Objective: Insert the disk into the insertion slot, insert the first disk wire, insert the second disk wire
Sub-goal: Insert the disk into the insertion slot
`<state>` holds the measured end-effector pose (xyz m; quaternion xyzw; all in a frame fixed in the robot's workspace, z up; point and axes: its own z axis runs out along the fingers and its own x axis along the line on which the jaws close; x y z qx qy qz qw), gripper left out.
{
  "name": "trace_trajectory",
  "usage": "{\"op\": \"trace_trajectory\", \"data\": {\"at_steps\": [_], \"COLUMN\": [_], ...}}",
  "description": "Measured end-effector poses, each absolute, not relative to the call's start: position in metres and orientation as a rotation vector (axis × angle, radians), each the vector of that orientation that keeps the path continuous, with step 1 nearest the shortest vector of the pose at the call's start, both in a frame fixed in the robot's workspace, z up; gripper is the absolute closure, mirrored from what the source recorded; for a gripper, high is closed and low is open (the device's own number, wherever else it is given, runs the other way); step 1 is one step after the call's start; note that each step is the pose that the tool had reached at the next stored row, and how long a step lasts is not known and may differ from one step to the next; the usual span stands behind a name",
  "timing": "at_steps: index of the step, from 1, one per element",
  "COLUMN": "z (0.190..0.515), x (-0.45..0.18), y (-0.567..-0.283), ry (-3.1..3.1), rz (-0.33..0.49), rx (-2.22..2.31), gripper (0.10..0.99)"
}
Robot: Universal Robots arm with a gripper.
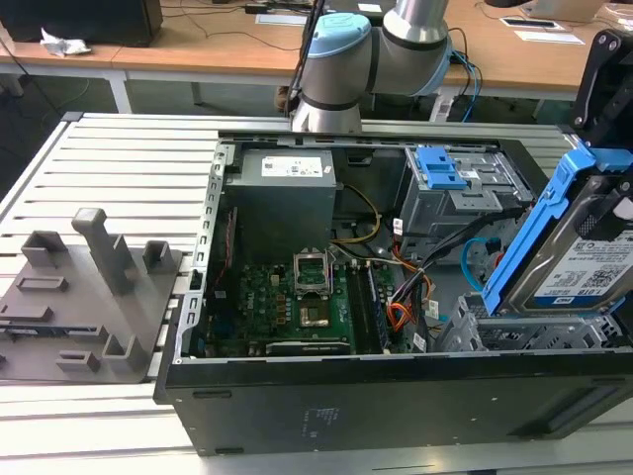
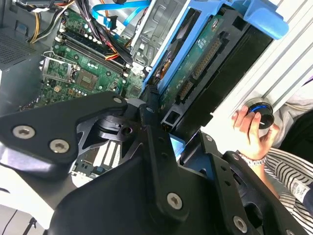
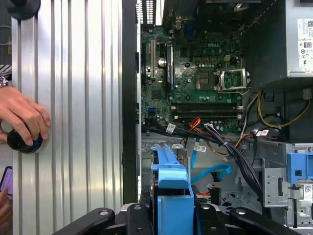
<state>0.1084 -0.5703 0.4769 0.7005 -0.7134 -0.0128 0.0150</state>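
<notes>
The disk (image 1: 584, 259), a silver drive in a blue carrier (image 1: 539, 233), hangs tilted at the exterior view's right, with my gripper (image 1: 605, 114) shut on its upper end. Its lower end sits at the mouth of the insertion slot (image 1: 514, 332), the light grey perforated cage at the case's front right. In both wrist views the blue carrier (image 3: 171, 188) (image 2: 205, 51) runs out from between my black fingers (image 2: 149, 110). The first disk wire (image 3: 196, 123), a red, orange and black bundle, lies loose over the board edge. Beside the cage curls the second disk wire (image 3: 211, 174) (image 1: 477, 255), light blue.
The open black case (image 1: 396, 396) lies on a slatted metal table (image 1: 109, 168). A taller grey cage with a blue latch (image 1: 442, 170) stands behind the slot. A grey fixture block (image 1: 89, 297) sits at the exterior view's left. A person's hand (image 3: 22, 115) rests on a round button.
</notes>
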Motion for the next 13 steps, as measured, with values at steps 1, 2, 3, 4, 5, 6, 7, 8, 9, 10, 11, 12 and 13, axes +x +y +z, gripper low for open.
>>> {"op": "trace_trajectory", "data": {"at_steps": [1, 2, 3, 4, 5, 6, 7, 8, 9, 10, 11, 12, 13], "z": [0.4767, 0.4766, 0.4763, 0.4762, 0.4760, 0.4759, 0.4755, 0.4753, 0.4750, 0.4746, 0.4743, 0.4739, 0.4735], "x": [0.1084, 0.1083, 0.1084, 0.1083, 0.1083, 0.1083, 0.1083, 0.1084, 0.1084, 0.1083, 0.1084, 0.1083, 0.1084], "y": [-0.5703, -0.5703, -0.5703, -0.5703, -0.5703, -0.5703, -0.5703, -0.5703, -0.5703, -0.5703, -0.5703, -0.5703, -0.5703], "ry": [-2.220, -2.220, -2.220, -2.220, -2.220, -2.220, -2.220, -2.220, -2.220, -2.220, -2.220, -2.220, -2.220], "rz": [-0.040, -0.040, -0.040, -0.040, -0.040, -0.040, -0.040, -0.040, -0.040, -0.040, -0.040, -0.040, -0.040], "rx": [2.180, 2.180, 2.180, 2.180, 2.180, 2.180, 2.180, 2.180, 2.180, 2.180, 2.180, 2.180, 2.180], "gripper": [0.722, 0.722, 0.722, 0.722, 0.722, 0.722, 0.722, 0.722, 0.722, 0.722, 0.722, 0.722, 0.722]}}
